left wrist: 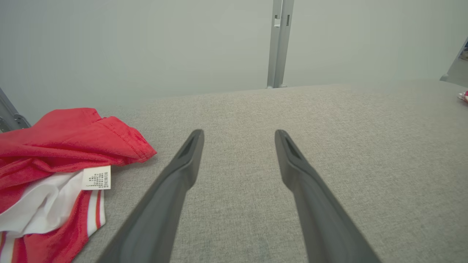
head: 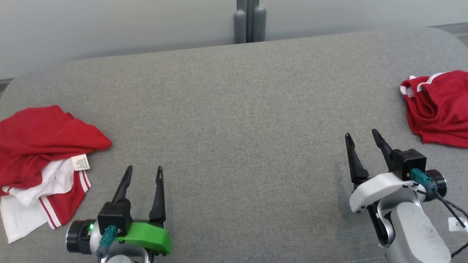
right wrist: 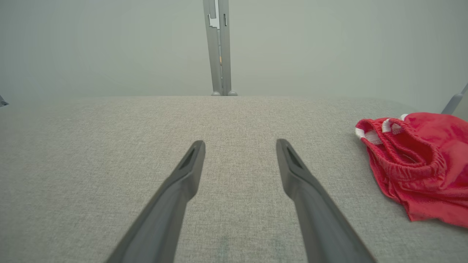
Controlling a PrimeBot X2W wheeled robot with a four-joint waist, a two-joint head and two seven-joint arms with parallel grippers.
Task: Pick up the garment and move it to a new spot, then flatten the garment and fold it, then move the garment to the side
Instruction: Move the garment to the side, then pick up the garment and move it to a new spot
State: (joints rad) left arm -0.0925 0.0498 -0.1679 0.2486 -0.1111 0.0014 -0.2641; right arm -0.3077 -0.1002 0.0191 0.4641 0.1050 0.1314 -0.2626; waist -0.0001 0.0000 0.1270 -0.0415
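Sitting at seven o'clock in the head view, the left gripper is holding its two long dark fingers wide apart, gripping nothing, and is pointing them toward twelve o'clock over the flat grey woven fabric surface. At its ten o'clock, a crumpled red-and-white garment with striped edging is lying at the surface's nine o'clock edge, near the gripper but not touching it. Its red part is bunching up over the white part, and a small white printed care label is sticking out at the heap's right side (the print is too small to read). In the left wrist view the same heap is showing at eight o'clock, clear of both fingers.

At twelve o'clock, beyond the far edge of the surface, an upright grey metal post is standing against a plain pale wall.

At five o'clock the right gripper is also keeping its fingers spread with nothing between them, tilting slightly toward eleven o'clock. At its two o'clock, a rumpled red garment with a white-trimmed elastic waistband is lying at the surface's three o'clock edge, just beside the gripper yet apart from it, and is running out of the picture on the right.
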